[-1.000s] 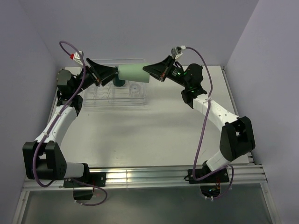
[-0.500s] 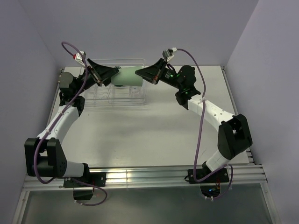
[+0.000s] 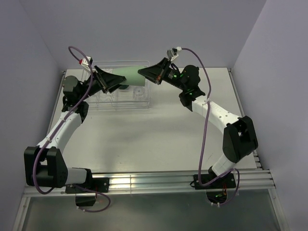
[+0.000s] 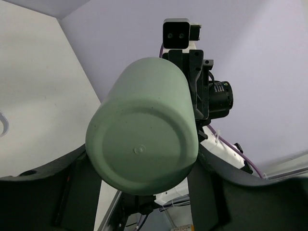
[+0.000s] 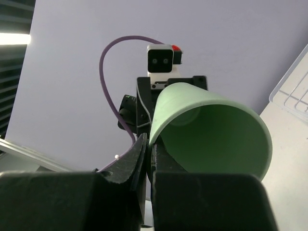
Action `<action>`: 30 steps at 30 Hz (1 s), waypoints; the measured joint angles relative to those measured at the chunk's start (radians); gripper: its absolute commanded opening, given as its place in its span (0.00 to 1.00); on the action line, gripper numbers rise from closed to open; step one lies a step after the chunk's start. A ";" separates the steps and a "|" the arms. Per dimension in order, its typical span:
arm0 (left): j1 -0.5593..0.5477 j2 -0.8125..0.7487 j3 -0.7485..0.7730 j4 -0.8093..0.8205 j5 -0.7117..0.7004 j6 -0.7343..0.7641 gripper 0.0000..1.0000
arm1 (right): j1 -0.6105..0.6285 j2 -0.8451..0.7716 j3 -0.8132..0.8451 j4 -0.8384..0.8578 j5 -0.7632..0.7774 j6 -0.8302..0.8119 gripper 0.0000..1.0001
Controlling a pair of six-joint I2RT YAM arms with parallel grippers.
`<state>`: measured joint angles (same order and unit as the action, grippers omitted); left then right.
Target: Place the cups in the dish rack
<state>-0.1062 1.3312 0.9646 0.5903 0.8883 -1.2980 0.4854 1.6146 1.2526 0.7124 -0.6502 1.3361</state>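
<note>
Mint-green cup (image 3: 130, 77) hangs on its side in the air above the dish rack (image 3: 103, 103), which sits at the table's (image 3: 159, 130) far left corner.

The right gripper (image 3: 142, 73) is pinched closed on the cup's rim wall. The left gripper (image 3: 119, 80) has its jaws on either side of the cup's base; whether they press on it cannot be told.

Progress: this looks like a hand-over, with this cup not yet racked. A dark cup (image 3: 124, 87) shows under it, apparently in the rack. Glass cups there are too faint to count. No cups are visible on the table outside the rack, so this is likely a late cup.

Room: the back and left walls crowd the rack. The freer approach is from above or from the table's near and right sides.
</note>
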 measured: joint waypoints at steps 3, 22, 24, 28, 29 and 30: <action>0.002 -0.008 0.001 -0.011 -0.006 0.005 0.35 | 0.001 0.001 0.004 -0.008 0.006 -0.011 0.00; 0.019 -0.005 0.250 -0.450 -0.090 0.259 0.00 | 0.000 -0.092 0.020 -0.325 0.174 -0.251 0.53; 0.028 -0.003 0.282 -0.503 -0.111 0.293 0.00 | -0.018 -0.134 0.002 -0.379 0.225 -0.288 0.53; 0.036 0.028 0.370 -0.645 -0.194 0.376 0.00 | -0.070 -0.217 -0.041 -0.500 0.340 -0.363 0.53; 0.037 0.040 0.389 -0.676 -0.220 0.397 0.00 | -0.082 -0.231 -0.047 -0.520 0.365 -0.378 0.53; 0.037 0.051 0.400 -0.698 -0.245 0.412 0.00 | -0.093 -0.243 -0.051 -0.538 0.385 -0.390 0.53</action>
<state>-0.0692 1.3819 1.3643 -0.1078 0.6437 -0.8864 0.3923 1.3720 1.2011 0.1745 -0.2653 0.9459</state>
